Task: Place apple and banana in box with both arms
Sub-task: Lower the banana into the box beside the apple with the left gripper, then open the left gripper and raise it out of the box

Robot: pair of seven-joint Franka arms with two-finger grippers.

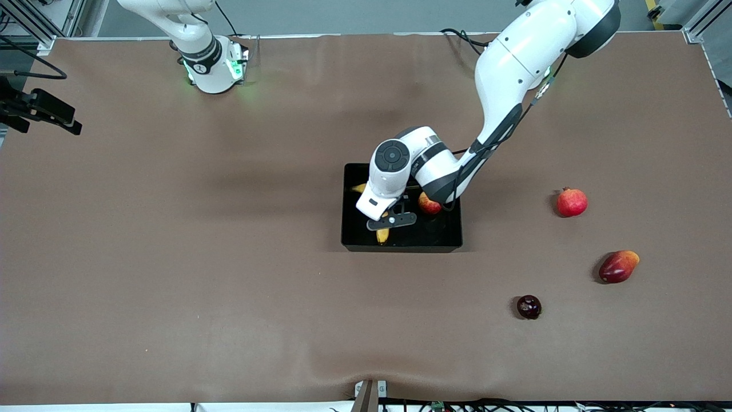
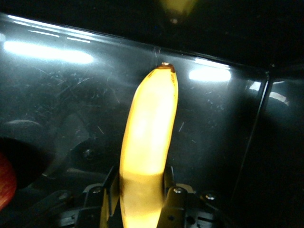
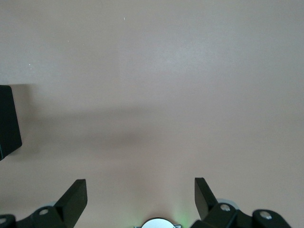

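The black box [image 1: 400, 246] sits mid-table. The yellow banana [image 1: 382, 234] lies in it, partly hidden under my left arm. The red-and-yellow apple [image 1: 429, 204] lies in the box too, toward the left arm's end. My left gripper [image 1: 392, 220] is down inside the box, shut on the banana. In the left wrist view the banana [image 2: 149, 128] runs out from between the fingers [image 2: 168, 187] across the box floor [image 2: 57, 109], with the apple [image 2: 4, 183] at the edge. My right arm [image 1: 200, 51] waits at its base. My right gripper [image 3: 141, 183] is open and empty over bare table.
Toward the left arm's end of the table lie a red fruit with a crowned tip [image 1: 572, 202], a red-and-yellow oval fruit [image 1: 618, 266] and a small dark purple fruit [image 1: 529, 306]. A black corner [image 3: 7, 121] shows at the edge of the right wrist view.
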